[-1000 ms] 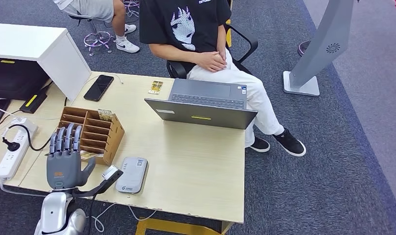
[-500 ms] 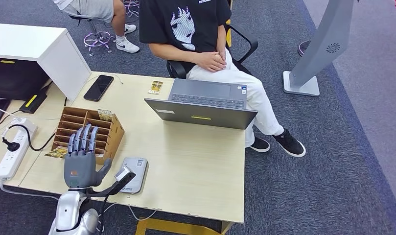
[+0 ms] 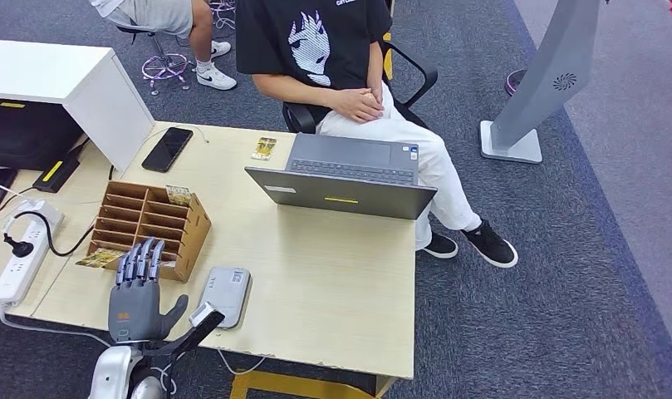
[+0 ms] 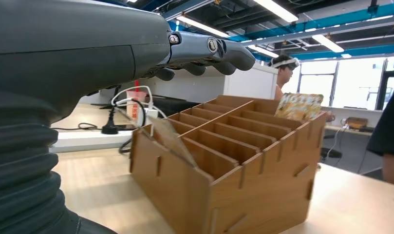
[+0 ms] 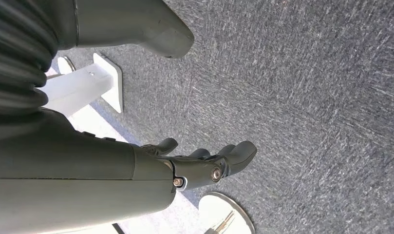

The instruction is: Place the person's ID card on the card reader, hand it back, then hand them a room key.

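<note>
The worktop (image 3: 332, 274) carries everything the left hand (image 3: 137, 293) has to work with, and the hand hovers at its near edge, fingers (image 3: 138, 258) straight, slightly apart and holding nothing. Well ahead of the fingers and off to their right stands the open laptop (image 3: 349, 179), with the seated person (image 3: 332, 58) beyond it. Just past the fingertips is the wooden card rack (image 3: 154, 220); in the left wrist view the fingers (image 4: 209, 48) reach out above its near corner. The card reader (image 3: 225, 295) lies just beside the hand, on its thumb side.

A patterned card (image 3: 264, 148) lies far ahead of the fingers, by the laptop's corner; I take it for the ID card, though it is too small to confirm. Another card (image 4: 299, 105) stands in the rack's far slot.

The reach should clear the rack and laptop lid, then pinch the card by an edge.

The right hand (image 5: 195, 163) hangs over carpet, fingers open and extended and holding nothing.
</note>
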